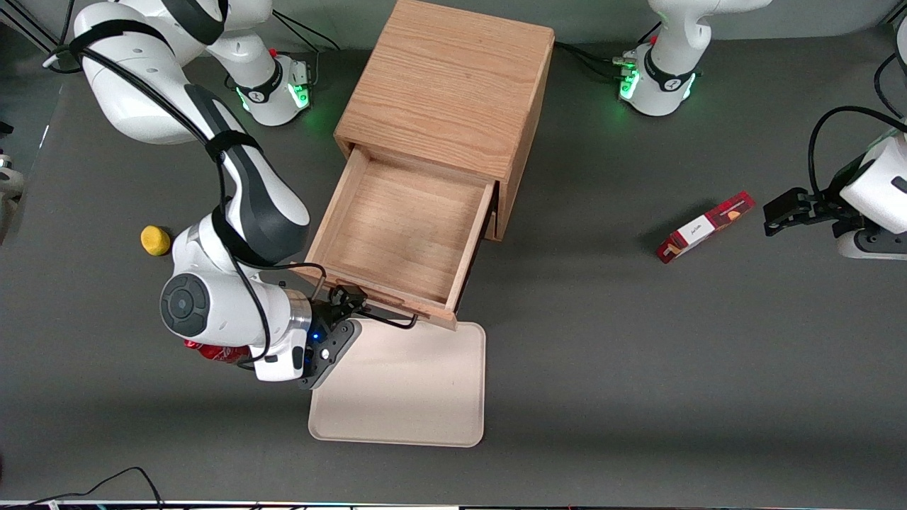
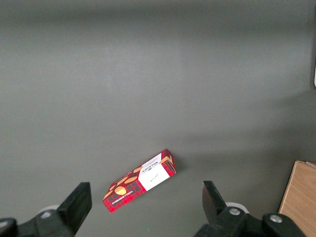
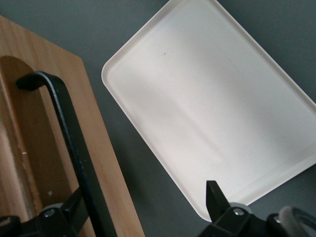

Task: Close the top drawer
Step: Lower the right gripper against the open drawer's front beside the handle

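The top drawer [image 1: 404, 227] stands pulled far out of the oak cabinet [image 1: 446, 85], and its inside is empty. Its flat front, with the black wire handle [image 1: 386, 320], faces the front camera. My right gripper [image 1: 347, 301] is at the working arm's end of that front, level with the handle. In the right wrist view the gripper [image 3: 145, 210] is open. The handle bar [image 3: 69, 143] runs past one finger [image 3: 74, 207], next to the wooden front [image 3: 96, 128]. The other finger [image 3: 216, 197] hangs over the tray's edge. Nothing is gripped.
A cream tray [image 1: 404, 382] lies on the table just in front of the drawer and also shows in the right wrist view [image 3: 212, 98]. A yellow ball [image 1: 155, 240] and a red can [image 1: 212, 352] lie by the working arm. A red box [image 1: 705, 227] lies toward the parked arm's end.
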You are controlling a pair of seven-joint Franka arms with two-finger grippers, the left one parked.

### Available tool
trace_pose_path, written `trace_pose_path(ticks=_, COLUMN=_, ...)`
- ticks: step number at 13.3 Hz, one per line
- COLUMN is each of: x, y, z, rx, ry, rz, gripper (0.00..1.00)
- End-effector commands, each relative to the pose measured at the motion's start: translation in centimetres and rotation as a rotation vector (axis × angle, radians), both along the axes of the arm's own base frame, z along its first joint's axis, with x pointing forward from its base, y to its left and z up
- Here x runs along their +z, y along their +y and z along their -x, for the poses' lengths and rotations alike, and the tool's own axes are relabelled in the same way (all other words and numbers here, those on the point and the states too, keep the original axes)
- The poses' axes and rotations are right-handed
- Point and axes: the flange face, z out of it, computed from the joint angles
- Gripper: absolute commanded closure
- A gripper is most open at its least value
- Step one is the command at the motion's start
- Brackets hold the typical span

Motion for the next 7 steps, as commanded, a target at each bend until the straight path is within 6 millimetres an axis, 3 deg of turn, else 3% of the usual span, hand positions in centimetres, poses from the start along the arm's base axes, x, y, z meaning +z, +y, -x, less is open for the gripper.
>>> trace_pose_path(ticks=1, x=-1.0, y=0.6, z=0.6, rx=0.032, ry=0.005, rz=0.031, gripper=0.0)
trace_pose_path(ticks=4, x=-0.1, y=0.6, z=1.3, rx=0.041, ry=-0.004, rz=0.049, gripper=0.0)
trace_pose_path(ticks=7, x=0.7, y=2.6, z=3.1, rx=0.077, ry=-0.012, rz=0.061, gripper=0.0)
